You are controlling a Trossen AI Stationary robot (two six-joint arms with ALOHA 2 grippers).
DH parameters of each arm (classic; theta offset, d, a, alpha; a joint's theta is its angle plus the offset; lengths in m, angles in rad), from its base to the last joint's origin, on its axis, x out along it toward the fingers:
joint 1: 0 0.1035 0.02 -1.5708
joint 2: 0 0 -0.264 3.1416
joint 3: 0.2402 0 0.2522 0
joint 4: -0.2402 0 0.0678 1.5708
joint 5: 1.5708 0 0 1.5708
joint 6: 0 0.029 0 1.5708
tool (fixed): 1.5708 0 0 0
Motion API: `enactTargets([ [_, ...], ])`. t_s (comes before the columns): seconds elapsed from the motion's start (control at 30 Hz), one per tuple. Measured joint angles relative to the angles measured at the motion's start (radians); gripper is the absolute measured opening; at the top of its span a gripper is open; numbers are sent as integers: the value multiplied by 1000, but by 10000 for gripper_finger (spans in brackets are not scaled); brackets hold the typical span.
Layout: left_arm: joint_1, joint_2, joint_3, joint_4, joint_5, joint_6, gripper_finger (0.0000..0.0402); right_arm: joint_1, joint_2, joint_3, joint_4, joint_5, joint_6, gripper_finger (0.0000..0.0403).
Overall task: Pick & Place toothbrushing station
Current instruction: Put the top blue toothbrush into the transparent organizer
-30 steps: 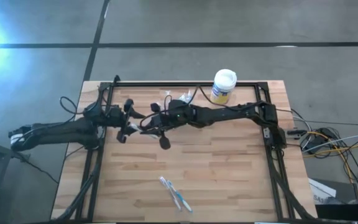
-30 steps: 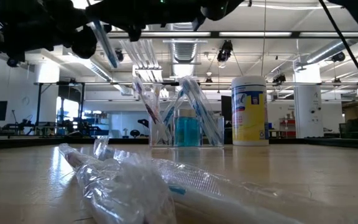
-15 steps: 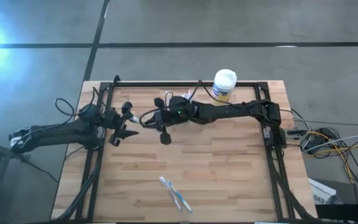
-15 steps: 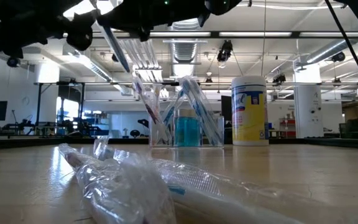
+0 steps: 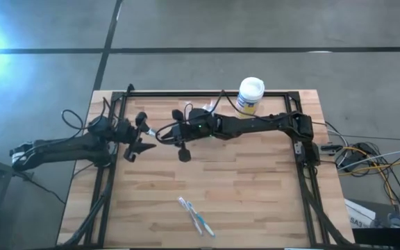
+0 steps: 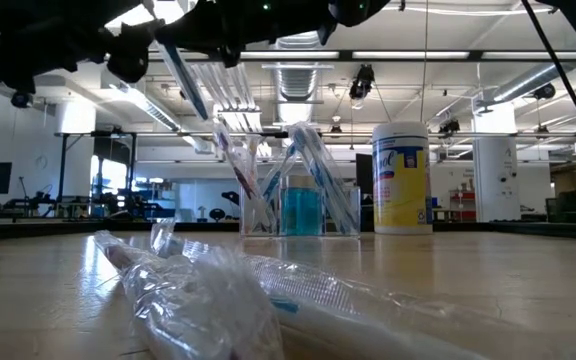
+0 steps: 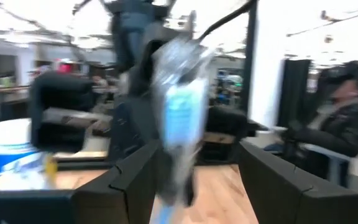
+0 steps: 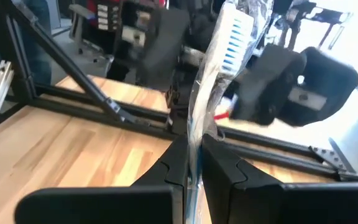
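We judged the carrying step was in hand. Our right tool [image 8: 190, 163] was clamped on a wrapped toothbrush [image 8: 219, 68], held up above the bench [image 5: 242, 187]. Our left tool [image 5: 136, 144], fingers apart and gripping nothing, hung just beside it. The toothbrushing station [image 6: 286, 205], a clear cup already bristling with brushes, stood at the far edge next to the yellow canister [image 6: 400, 178]. Two more brushes [image 5: 195, 216] lay near the front edge. Next, we judged, the left tool had to close on the brush's head end, held out to it by the right tool.
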Motion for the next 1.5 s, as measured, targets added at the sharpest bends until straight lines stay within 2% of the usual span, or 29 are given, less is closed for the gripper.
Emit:
enactTargets([
  [0.13, 1, 25, 0, -1, -73, 5, 218, 0, 0, 0, 37, 0, 1, 21],
  [0.5, 1, 74, 8, 13, -77, 35, 209, 0, 11, -2, 42, -1, 0, 21],
  [0.63, 0, 80, 11, 12, -73, 36, 156, 0, 13, -3, 43, 0, 1, 21],
  [0.83, 1, 79, 13, 12, -67, 76, 22, -1, 13, -4, 48, 1, 19, 23],
  [0.97, 0, 79, 13, 11, -58, 82, 18, -1, 13, -4, 37, 0, 35, 43],
  [1.13, 1, 72, 13, 2, -66, 83, 18, 0, 8, -3, -10, -3, 35, 100],
  [1.3, 4, 21, 12, -4, -77, 94, 18, -1, -24, -7, -132, -5, 56, 151],
  [1.5, 19, -57, 12, -102, -141, 101, 18, -1, -170, -139, -141, -8, 40, 170],
])
